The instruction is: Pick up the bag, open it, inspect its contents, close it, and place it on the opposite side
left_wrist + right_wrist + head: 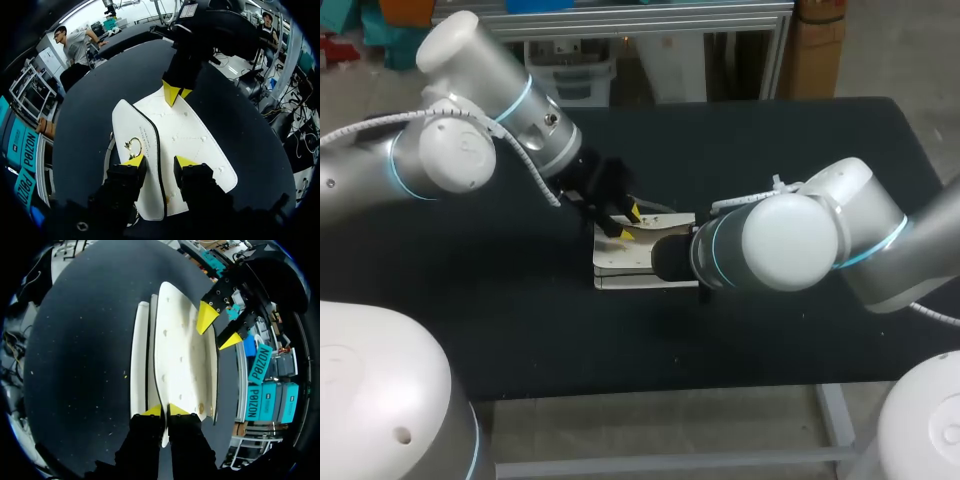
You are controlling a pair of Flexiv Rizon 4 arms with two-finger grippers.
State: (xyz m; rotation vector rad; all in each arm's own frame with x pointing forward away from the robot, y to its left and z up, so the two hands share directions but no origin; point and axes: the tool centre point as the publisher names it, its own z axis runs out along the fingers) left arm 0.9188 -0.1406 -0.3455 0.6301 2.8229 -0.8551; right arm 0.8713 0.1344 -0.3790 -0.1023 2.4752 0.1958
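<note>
At mid-worktop [520, 300] we see a flat white bag [625, 262], smooth and leather-like, with dotted stitching, black edging [156, 150] and a gold ring clasp [134, 145]. Our left claw [159, 161] hovers released at its ten o'clock corner, straddling the edging. Our right claw [165, 411], at three o'clock, pinches the flap edge. Whatever is inside stays hidden.

Left arm [450, 150], right arm [790, 240]: silver-grey shells, white domed joint caps, cyan rings, white spiral-wrapped cable [533, 175]. Left pincer [159, 162], right pincer [165, 411]: black, yellow tips.
</note>
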